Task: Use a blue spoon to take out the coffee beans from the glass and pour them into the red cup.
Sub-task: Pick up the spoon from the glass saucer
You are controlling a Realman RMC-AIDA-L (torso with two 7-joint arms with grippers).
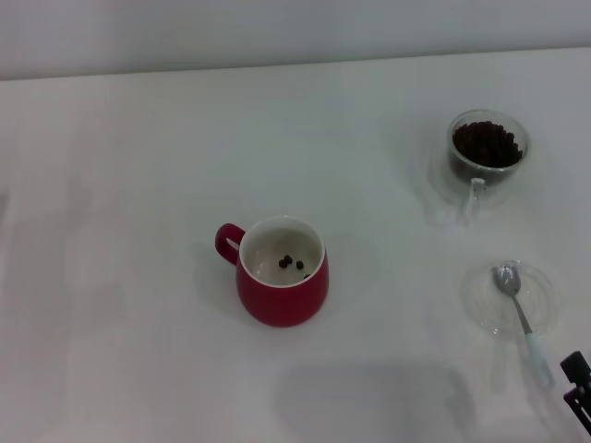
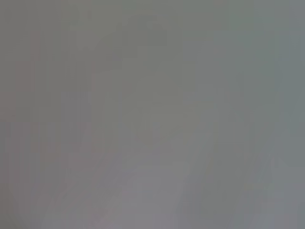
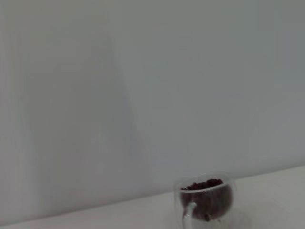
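Note:
The red cup stands near the middle of the white table in the head view, handle to the left, with three coffee beans on its white inside. The glass stands at the far right, filled with a heap of dark beans; it also shows in the right wrist view. The blue spoon lies with its silver bowl on a clear glass saucer and its pale handle pointing toward the front edge. My right gripper shows only as a dark tip at the bottom right corner, just beyond the spoon handle's end. My left gripper is out of view.
The white table meets a pale wall at the back. The left wrist view shows only plain grey. A faint shadow lies on the table in front of the red cup.

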